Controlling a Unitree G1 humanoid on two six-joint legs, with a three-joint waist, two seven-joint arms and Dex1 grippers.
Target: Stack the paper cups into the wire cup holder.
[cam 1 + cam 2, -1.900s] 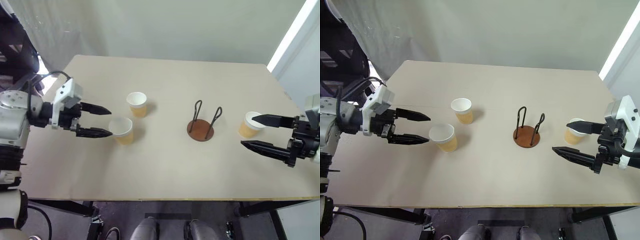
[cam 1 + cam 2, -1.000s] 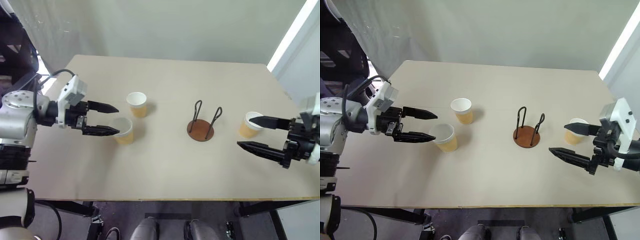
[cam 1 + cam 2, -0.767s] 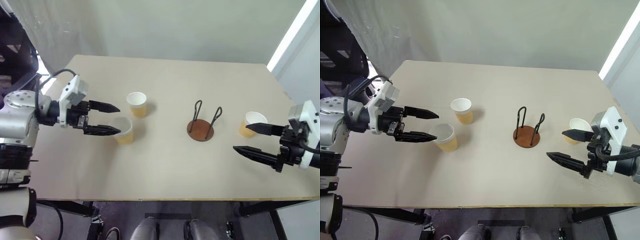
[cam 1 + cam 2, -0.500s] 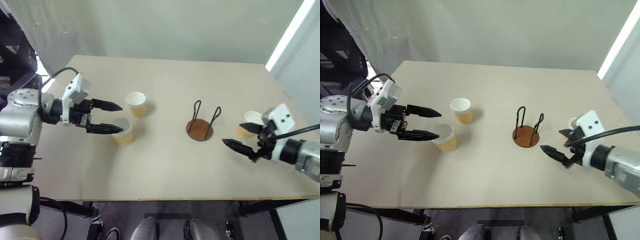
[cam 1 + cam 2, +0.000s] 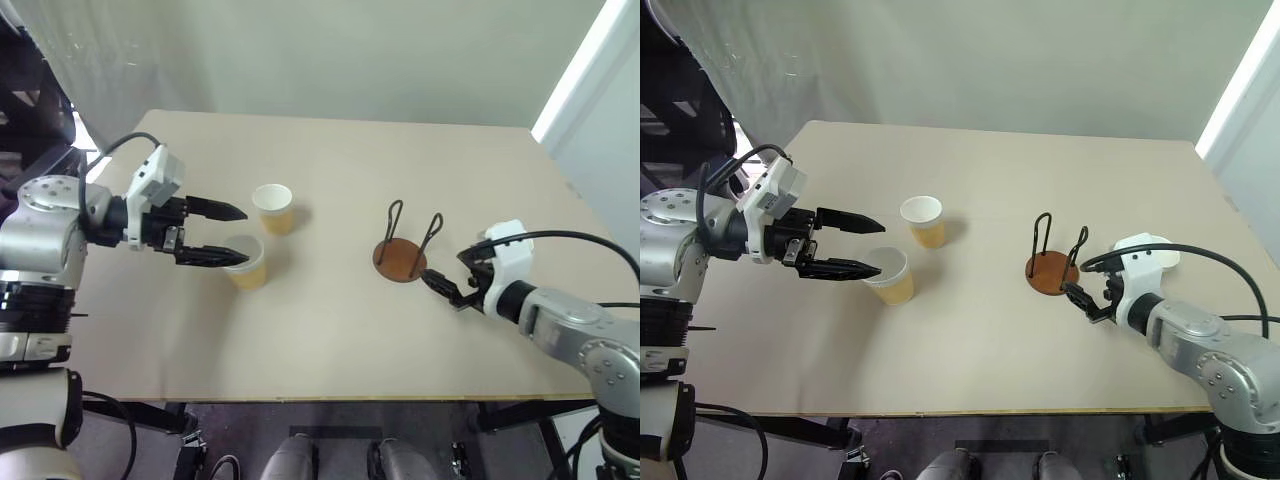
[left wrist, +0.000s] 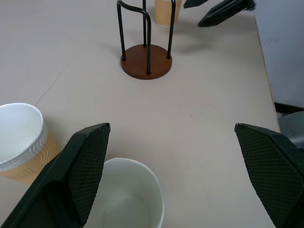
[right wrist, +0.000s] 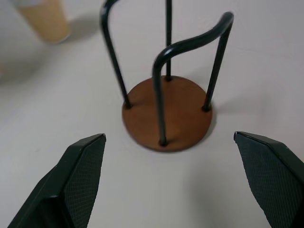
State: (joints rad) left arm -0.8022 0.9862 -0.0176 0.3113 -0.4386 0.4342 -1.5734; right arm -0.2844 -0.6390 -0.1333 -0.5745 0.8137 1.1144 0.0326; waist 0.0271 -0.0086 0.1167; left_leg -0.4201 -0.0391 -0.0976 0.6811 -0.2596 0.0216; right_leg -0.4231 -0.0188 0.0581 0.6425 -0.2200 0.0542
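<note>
The right gripper (image 5: 447, 288) has swung in from the right edge of the head view to centre right, just beside the wire cup holder (image 5: 402, 258), its black fingers spread wide and empty (a second ago it hung near the far-right paper cup). That third cup is now hidden behind the right hand in the head view; the left wrist view shows it (image 6: 167, 10) standing behind the holder.

The left gripper (image 5: 226, 236) has stayed at left of centre, fingers wide apart, hovering over the nearer paper cup (image 5: 245, 262), holding nothing. A second paper cup (image 5: 273, 208) stands upright just beyond it. The holder sits empty, centre right on the tan table (image 5: 330, 340).
</note>
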